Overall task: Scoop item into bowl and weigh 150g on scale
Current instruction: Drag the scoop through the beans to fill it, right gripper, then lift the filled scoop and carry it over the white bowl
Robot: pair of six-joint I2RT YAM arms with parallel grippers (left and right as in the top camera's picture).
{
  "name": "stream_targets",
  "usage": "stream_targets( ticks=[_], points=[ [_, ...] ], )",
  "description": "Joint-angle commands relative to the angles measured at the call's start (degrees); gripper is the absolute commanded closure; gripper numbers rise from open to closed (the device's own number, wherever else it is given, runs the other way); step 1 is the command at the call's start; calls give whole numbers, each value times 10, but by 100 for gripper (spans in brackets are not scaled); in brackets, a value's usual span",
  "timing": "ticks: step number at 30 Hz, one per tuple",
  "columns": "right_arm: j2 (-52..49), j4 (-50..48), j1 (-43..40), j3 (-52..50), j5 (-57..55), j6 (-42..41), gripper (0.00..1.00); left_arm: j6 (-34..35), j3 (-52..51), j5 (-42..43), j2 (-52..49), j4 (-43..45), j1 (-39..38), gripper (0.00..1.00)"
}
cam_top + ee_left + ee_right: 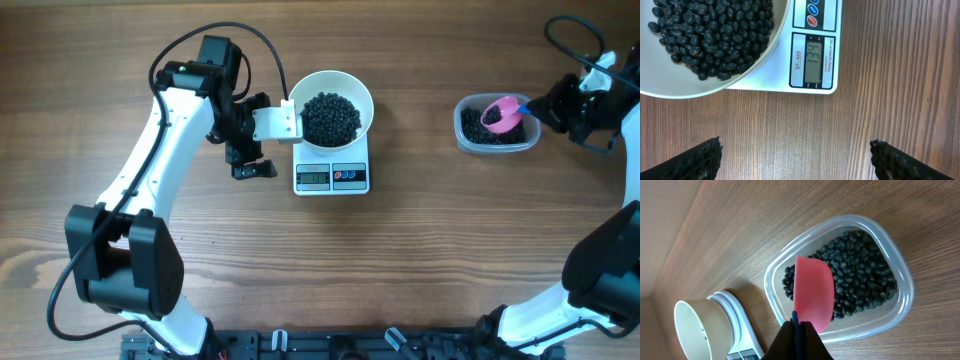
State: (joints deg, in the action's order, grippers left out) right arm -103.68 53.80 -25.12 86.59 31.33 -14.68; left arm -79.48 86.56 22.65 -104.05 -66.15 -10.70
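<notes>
**Holding and placement.** The right claw is clenching the handle of the pink scoop, which is hanging over the clear tub. Beans are showing inside the scoop. Whether its lip is touching the black beans in the tub cannot be told. I am judging this to be a refill position.

The white bowl is sitting on the scale and carrying a dark heap of beans. The bowl is leaving the front panel uncovered, so the display is readable. It is appearing to show 134, which is short of target, so a small top-up is probably outstanding.

The left claw is hovering released, jaws wide and grasping nothing. It is pointing at the scale front, and I am taking this as a stance for viewing the reading, not for handling.

**Edges and clearance.**
- The bowl rim is overhanging the scale platform at the sides, so a nudge there is risking a false reading or a tip.
- The left claw is standing just beside the bowl's left rim, on the side away from the tub.
- The bench between scale and tub is lying bare, giving the scoop a straight run to the bowl.
- The tub is sitting well apart from the scale, so beans dropped in transit are landing on wood rather than on the platform.
- The final load is calling for a partial scoop, tipped slowly.
</notes>
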Motion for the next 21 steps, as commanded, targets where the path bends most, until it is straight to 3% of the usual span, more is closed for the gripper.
stream_targets(
  ticks=[1, 9, 14, 21],
  points=[
    [18, -2, -2, 10, 22, 12, 96, -11, -5, 15, -1, 0, 3, 0],
    [29, -4, -9, 16, 25, 19, 96, -11, -5, 15, -1, 0, 3, 0],
    [43, -11, -9, 16, 87, 72, 96, -11, -5, 15, -1, 0, 3, 0],
    [43, -39, -7, 16, 180, 72, 96, -11, -5, 15, -1, 0, 3, 0]
  ],
)
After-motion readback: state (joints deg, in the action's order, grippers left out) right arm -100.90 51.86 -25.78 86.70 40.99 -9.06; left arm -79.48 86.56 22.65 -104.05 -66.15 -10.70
